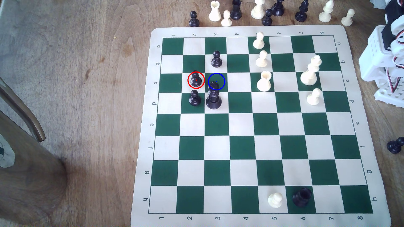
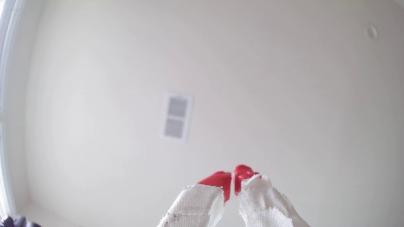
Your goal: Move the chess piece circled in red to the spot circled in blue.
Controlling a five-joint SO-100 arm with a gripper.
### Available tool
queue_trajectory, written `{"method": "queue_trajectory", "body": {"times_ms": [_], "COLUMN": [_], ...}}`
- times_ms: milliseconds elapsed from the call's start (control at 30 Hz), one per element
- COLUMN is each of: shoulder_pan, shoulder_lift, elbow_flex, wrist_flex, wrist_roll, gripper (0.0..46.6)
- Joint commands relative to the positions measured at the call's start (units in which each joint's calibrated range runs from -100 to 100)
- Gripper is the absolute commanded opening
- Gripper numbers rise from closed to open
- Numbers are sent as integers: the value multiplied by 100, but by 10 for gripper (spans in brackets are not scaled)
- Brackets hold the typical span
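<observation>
The black pawn circled in red (image 1: 195,79) stands upright on a cream square in row c, column 2 of the green and cream board (image 1: 258,28). Just to its right in the exterior view lies the dark green square ringed in blue (image 1: 220,76); the top of a tall black piece (image 1: 213,97) overlaps the ring from the square below. My gripper (image 2: 232,174) points up at a pale ceiling in the wrist view, its red-tipped, tape-wrapped fingers (image 2: 220,180) pressed together with nothing between them. The white arm base (image 1: 387,61) sits at the exterior view's right edge, far from the pawn.
Two more black pawns (image 1: 216,59) (image 1: 194,98) stand close around the circled one. White pieces (image 1: 264,81) stand in columns 5 and 7. Captured pieces (image 1: 258,9) line the table beyond the board. A black piece (image 1: 302,197) and a white pawn (image 1: 275,199) stand in row h.
</observation>
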Motion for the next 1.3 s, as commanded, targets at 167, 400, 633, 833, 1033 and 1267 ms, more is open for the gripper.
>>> {"method": "queue_trajectory", "body": {"times_ms": [167,400,633,833,1033,1267], "shoulder_pan": [-130,-263,-263,-263,-208,386], "shoulder_lift": [-11,-20,-20,-20,-11,31], "elbow_flex": [-109,-1505,-2793,-3772,-4026,-4887], "wrist_flex": [-1291,2009,4392,6153,6612,10191], "wrist_roll": [10,10,10,5,-20,-83], "gripper": [2,2,2,2,2,2]}}
